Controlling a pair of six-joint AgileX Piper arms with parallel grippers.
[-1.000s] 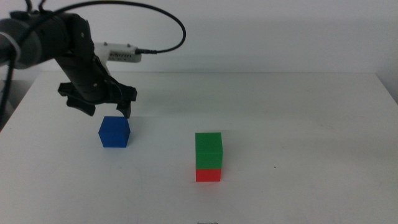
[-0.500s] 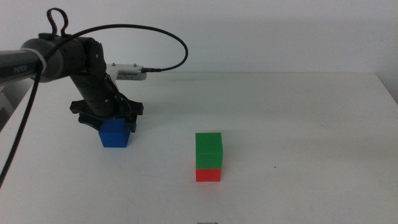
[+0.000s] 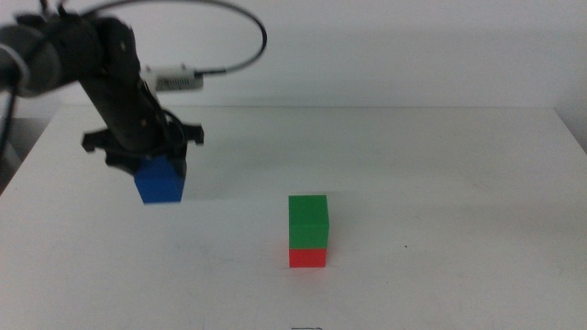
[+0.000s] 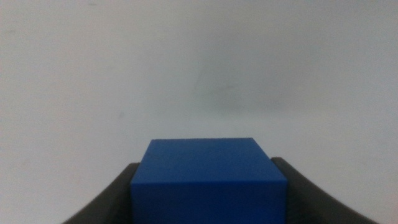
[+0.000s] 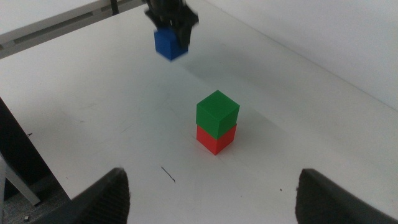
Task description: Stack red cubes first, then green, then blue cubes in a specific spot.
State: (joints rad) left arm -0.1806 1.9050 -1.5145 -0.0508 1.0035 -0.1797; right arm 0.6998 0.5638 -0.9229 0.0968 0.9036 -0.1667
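blue cube (image 3: 160, 179) — level, square-on, clamped in left claw (image 3: 147, 163)

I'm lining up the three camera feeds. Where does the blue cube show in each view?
Middle view: the blue cube is left of centre, clamped in the left gripper, clear of the table.
Left wrist view: it fills the bottom centre, between the jaws.
Right wrist view: near the top, left of centre.
Shared landmark: the green cube on the red cube, seen in the middle and right wrist views.
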